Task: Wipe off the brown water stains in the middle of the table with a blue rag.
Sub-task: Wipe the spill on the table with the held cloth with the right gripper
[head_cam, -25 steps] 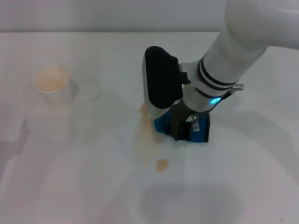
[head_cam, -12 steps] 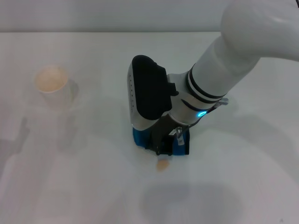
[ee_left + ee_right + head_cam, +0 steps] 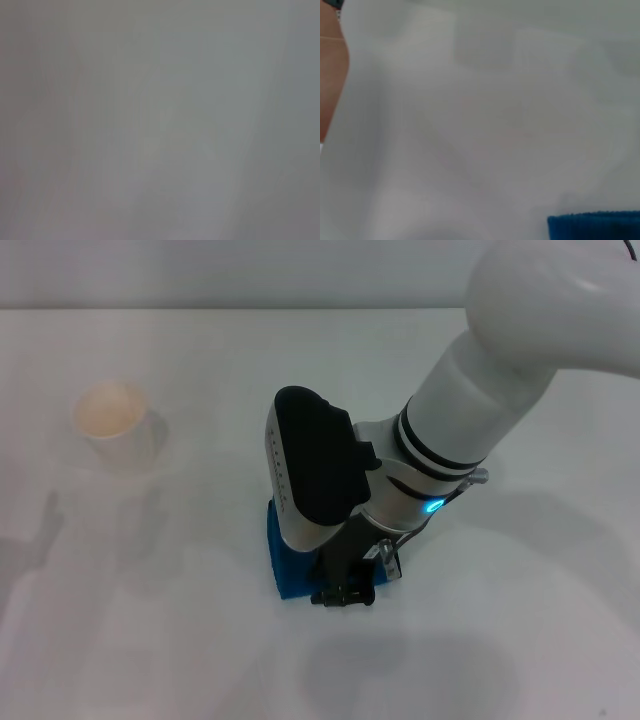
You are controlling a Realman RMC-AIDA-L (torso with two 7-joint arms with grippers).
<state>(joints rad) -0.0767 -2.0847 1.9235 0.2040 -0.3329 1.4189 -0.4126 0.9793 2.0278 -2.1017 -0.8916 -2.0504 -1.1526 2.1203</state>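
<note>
- A whitish paper cup with a tan inside (image 3: 112, 418) stands at the left of the broad, plain white table (image 3: 180, 640), in the same place as a second ago.
- The small bright blue folded rag (image 3: 290, 562) lies flat on the table near its middle, pressed down under the right gripper (image 3: 343, 592); a corner of it also shows in the right wrist view (image 3: 594, 226).
- Over the last second the rag has been dragged leftward and toward the robot, across the spot where the pale tan, translucent water stains lay.
- The long patch and the small round dot seen earlier no longer show; whether any stain is left under the rag cannot be told.
- The right gripper's dark fingers sit on the rag's near edge, but whether they are apart or clamped on the cloth cannot be told.
- The left wrist view shows only a plain grey blur.
</note>
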